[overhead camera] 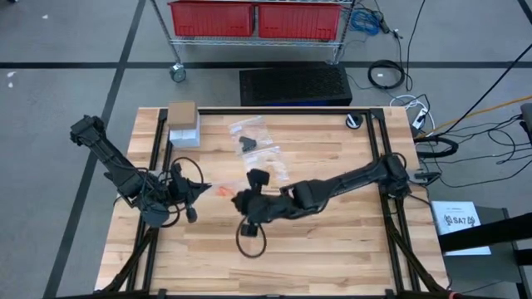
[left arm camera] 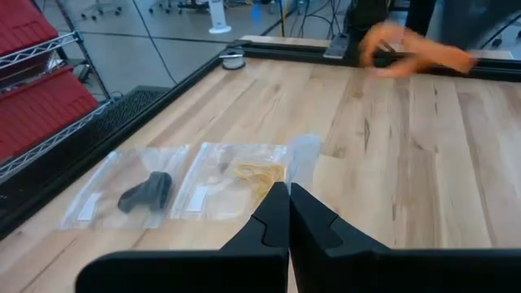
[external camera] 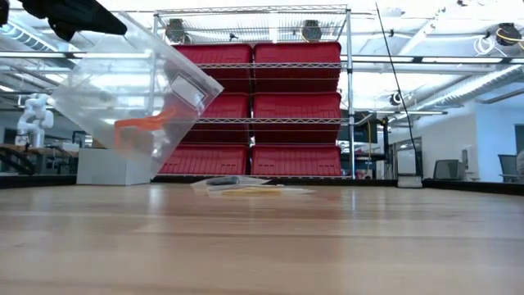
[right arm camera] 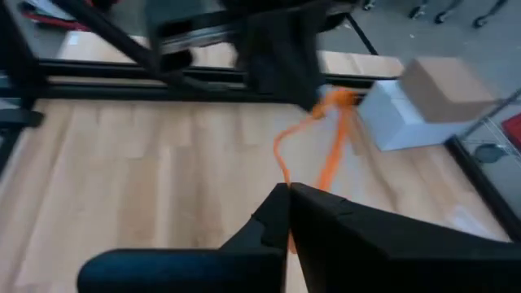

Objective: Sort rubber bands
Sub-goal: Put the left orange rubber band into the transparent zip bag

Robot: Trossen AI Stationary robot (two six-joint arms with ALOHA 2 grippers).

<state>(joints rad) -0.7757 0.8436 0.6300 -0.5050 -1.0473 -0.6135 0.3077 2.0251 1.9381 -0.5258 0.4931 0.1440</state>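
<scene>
Left gripper (overhead camera: 199,190) is pinching a clear bag with an orange rubber band (right arm camera: 330,155) inside above the bench (overhead camera: 332,232), its fingers closed on it, while the right gripper (right arm camera: 288,192) is closed close by, near the bench's middle. Two clear bags are lying flat toward the far edge, one bag (left arm camera: 240,177) holding pale tan-yellow rubber bands (left arm camera: 259,173) and the other bag (left arm camera: 130,195) holding a solid black piece (left arm camera: 146,191). Neither bag nor the cardboard box (overhead camera: 182,112) on the bench is showing any writing that can be read.
</scene>
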